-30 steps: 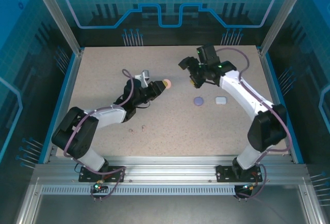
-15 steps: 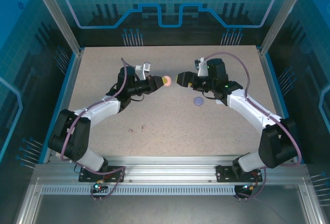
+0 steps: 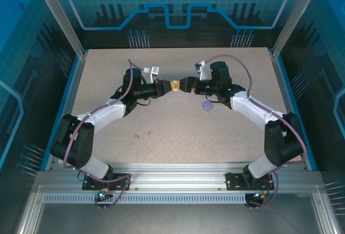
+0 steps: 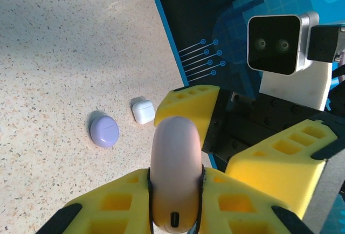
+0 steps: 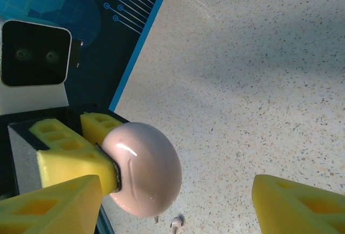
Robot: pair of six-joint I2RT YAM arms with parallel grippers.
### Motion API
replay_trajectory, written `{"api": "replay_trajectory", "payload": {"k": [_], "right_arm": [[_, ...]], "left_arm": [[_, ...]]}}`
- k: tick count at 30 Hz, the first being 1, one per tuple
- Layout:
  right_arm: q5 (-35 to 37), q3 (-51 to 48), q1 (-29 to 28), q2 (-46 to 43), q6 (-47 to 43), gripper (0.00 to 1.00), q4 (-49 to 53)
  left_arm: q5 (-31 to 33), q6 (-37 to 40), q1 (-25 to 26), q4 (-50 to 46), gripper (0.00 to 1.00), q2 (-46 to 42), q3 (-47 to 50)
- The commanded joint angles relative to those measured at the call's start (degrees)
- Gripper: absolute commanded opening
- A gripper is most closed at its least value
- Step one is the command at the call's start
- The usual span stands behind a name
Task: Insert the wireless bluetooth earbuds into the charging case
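A closed pink charging case (image 3: 175, 85) hangs above the table's middle, and my left gripper (image 3: 166, 87) is shut on it. In the left wrist view the pink case (image 4: 175, 164) stands upright between my yellow fingers (image 4: 108, 204), port end towards the camera. My right gripper (image 3: 186, 84) faces it, open. In the right wrist view the pink case (image 5: 144, 169) sits close to one right finger (image 5: 54, 207), far from the other, and whether they touch is unclear. Two pink earbuds (image 3: 150, 133) lie on the table near the left arm, and one pink earbud (image 5: 176, 223) appears below the case.
A purple case (image 3: 207, 105) lies on the table under the right arm. The purple case (image 4: 104, 131) and a white case (image 4: 143, 111) rest side by side, both closed. The table's blue edge (image 4: 167, 50) runs behind them.
The left gripper lifted the pink case. The right gripper swung left and lower until it met the case, and its arm now covers the white case in the top view.
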State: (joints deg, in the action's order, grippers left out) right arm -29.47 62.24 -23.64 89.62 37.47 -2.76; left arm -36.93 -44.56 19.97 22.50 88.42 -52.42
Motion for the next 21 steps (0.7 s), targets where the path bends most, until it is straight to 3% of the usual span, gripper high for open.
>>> {"api": "replay_trajectory", "payload": {"k": [1,16,21], "right_arm": [[-0.6,0.5,-0.4,1.3,0.1,0.72,-2.0],[1.5,-4.6,3.5,2.4,3.6,0.64,-3.1],[0.3,-5.9,3.7,-2.0,3.1,0.63,-2.5]], "left_arm": [[-2.1,1.4,-0.5,0.1,0.0,-1.9,-2.4],[-2.5,0.5,-0.5,0.8,0.0,-5.0,-3.4],[-2.3,0.8,-0.5,0.5,0.0,-4.8,-3.5]]}}
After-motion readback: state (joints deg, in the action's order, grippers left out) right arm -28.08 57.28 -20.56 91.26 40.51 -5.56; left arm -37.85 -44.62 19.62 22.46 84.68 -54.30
